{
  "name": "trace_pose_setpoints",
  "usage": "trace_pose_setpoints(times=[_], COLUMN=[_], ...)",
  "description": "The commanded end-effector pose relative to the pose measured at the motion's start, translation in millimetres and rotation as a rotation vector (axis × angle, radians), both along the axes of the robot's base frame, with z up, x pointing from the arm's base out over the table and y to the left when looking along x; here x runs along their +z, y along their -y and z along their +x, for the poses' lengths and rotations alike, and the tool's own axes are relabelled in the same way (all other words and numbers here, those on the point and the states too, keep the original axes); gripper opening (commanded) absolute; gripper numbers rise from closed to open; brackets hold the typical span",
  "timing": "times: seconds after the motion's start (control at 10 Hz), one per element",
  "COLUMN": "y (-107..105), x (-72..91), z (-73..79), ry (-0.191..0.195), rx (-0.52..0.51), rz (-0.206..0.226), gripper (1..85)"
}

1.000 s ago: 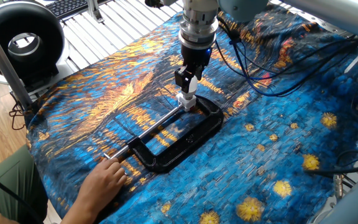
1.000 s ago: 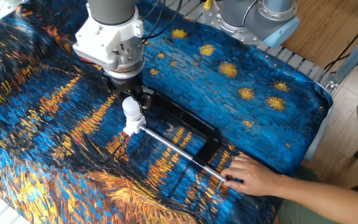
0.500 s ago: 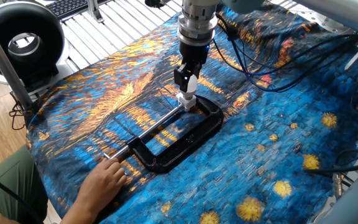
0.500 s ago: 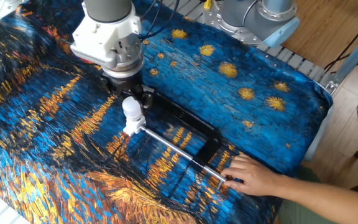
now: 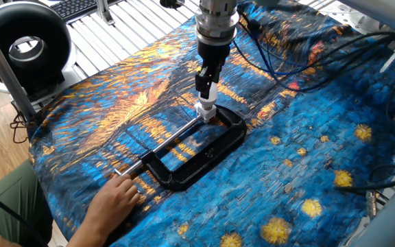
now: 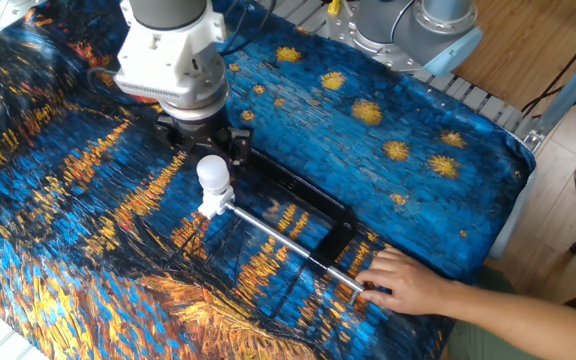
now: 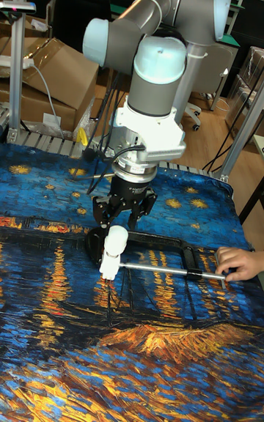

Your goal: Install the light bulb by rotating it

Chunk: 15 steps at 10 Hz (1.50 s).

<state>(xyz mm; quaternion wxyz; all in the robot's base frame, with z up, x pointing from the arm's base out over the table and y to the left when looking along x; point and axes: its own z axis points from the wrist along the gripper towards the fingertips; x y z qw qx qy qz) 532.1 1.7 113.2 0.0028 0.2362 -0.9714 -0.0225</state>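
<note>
1. In one fixed view, my two-finger gripper hangs straight down over the small frosted-white globe bulb. The bulb stands upright on a white socket base at one end of the black C-clamp. Its long axis is vertical, in line with the wrist. From here I cannot tell whether the fingers touch the glass.
2. In the other fixed view, the bulb shows in full just below the gripper, and the black fingers stand spread to either side of it, above the globe. I read the tool as released, holding nothing. A person's hand rests on the far end of the clamp's steel screw rod.
3. In the tall fixed view, the fingers splay wide over the bulb, clear of it. I judge the next move calls for rising further away from the bulb, with the fingers kept open.
</note>
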Motion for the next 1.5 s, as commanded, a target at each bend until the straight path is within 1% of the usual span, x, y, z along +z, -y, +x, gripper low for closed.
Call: trace_pose_setpoints(times=[0.0,0.1,0.2,0.3,0.4,0.5,0.6,0.7,0.8,0.9,1.2,1.3,1.4], y=[2.9,7.0,22.1,29.6,29.8,26.8,25.1,17.8,15.1,13.9,3.0,0.8,1.7], x=[14.0,16.8,18.9,20.0,20.0,19.4,18.7,18.1,18.0,17.7,12.7,10.5,9.6], z=[-0.1,-1.0,-2.9,0.6,-2.0,-2.0,3.8,4.1,5.8,8.5,15.3,15.3,14.7], ry=[-0.012,-0.016,-0.024,-0.012,-0.020,-0.018,0.004,0.013,0.024,0.035,0.081,0.087,0.085], rx=[0.139,0.208,0.338,0.426,0.484,0.532,0.606,0.647,0.689,0.716,0.762,0.774,0.788], rz=[-0.009,-0.035,-0.093,-0.123,-0.124,-0.114,-0.114,-0.088,-0.080,-0.079,-0.057,-0.051,-0.055], gripper=[59.7,60.0,60.0,60.0,60.7,62.0,63.3,63.7,63.7,63.7,63.7,64.7,65.7])
